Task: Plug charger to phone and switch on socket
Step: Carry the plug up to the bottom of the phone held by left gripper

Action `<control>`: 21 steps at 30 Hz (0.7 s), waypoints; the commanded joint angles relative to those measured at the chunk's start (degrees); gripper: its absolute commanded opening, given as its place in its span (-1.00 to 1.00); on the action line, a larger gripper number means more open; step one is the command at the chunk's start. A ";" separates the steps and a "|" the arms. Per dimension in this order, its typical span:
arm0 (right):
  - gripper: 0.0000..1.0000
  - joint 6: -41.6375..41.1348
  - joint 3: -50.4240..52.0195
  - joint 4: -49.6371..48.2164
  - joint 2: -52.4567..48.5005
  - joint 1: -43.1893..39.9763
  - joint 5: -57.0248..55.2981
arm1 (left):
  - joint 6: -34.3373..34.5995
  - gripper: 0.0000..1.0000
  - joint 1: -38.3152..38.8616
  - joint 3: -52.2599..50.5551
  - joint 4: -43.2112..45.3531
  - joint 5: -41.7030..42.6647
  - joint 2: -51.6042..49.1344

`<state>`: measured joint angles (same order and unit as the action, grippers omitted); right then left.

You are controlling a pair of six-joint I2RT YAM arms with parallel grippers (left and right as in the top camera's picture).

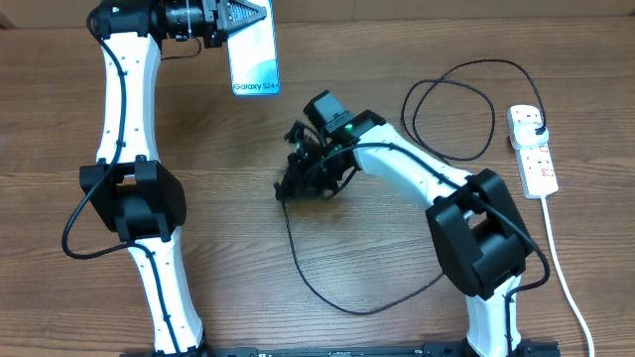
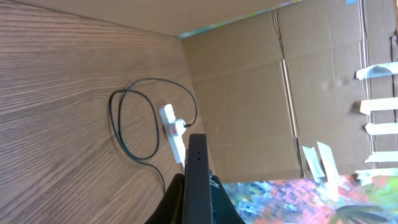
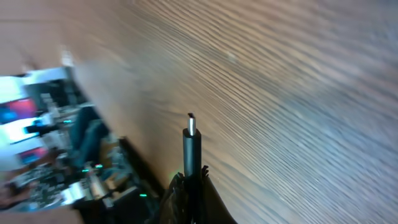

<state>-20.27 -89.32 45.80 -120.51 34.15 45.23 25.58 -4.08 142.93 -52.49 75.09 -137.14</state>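
Broadly, the wooden table (image 1: 327,317) carried everything, with a cardboard wall (image 2: 249,93) standing along its far side. The left arm (image 1: 124,119) reached to the far left corner. The right arm (image 1: 417,174) bent in toward the middle.

The power strip (image 1: 531,149) lay along the right edge, and its white cord (image 1: 566,278) ran back toward the robot. No box or tray was in view. The only thing holding another was the strip's far outlet, where the white plug (image 1: 537,123) sat. Whether its red-marked switch was on could not be told.

The left gripper (image 2: 198,200) was clamped on one short end of the phone (image 1: 253,55). The lit screen faced up and the free end pointed toward the robot. The phone appeared to be held off the wood, probably to offer its port to the other arm.

The charger cable (image 1: 451,109) looped beside the strip, swept round near the front edge and rose to the table's middle. There the right gripper (image 3: 189,190) was closed on the connector's sleeve. The connector tip (image 3: 191,124) stood bare beyond the fingers, most likely so it could enter the port unobstructed. The tip was well apart from the phone, so the plugging-in was not yet done.
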 commanded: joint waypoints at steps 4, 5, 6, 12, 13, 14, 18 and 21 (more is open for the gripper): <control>-0.92 0.79 -1.51 -9.57 -0.37 -4.37 19.34 | 0.24 -0.92 -1.60 1.44 0.02 2.95 2.43; -0.92 0.44 -1.51 -11.45 -0.37 -4.87 21.29 | 0.26 -0.91 -1.57 1.44 0.02 2.95 2.43; -0.92 -0.61 -1.51 -13.64 -0.37 -5.49 22.99 | 0.39 -0.91 -1.57 1.44 0.02 2.95 2.43; -0.92 -9.18 -1.51 -21.77 -0.37 -8.20 24.13 | 1.95 -0.92 -1.57 1.44 -0.02 2.99 2.43; -0.92 -10.23 -1.51 -23.23 -0.37 -8.48 24.65 | 1.95 -0.92 -1.57 1.44 -0.02 3.19 2.43; -0.92 -11.02 -1.51 -24.92 -0.37 -8.72 25.62 | 1.95 -0.92 -1.57 1.44 -0.02 3.45 2.43; -0.92 -16.28 -1.51 -34.42 -0.37 -9.01 29.16 | 2.45 -0.92 -1.51 1.44 0.02 4.00 2.43; -0.92 -21.75 -1.51 -42.29 -0.37 -9.01 29.68 | 4.33 -0.92 -1.51 1.44 0.24 3.98 2.43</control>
<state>-34.81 -89.60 7.40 -120.53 25.12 71.64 27.16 -5.72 142.93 -52.49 76.23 -137.14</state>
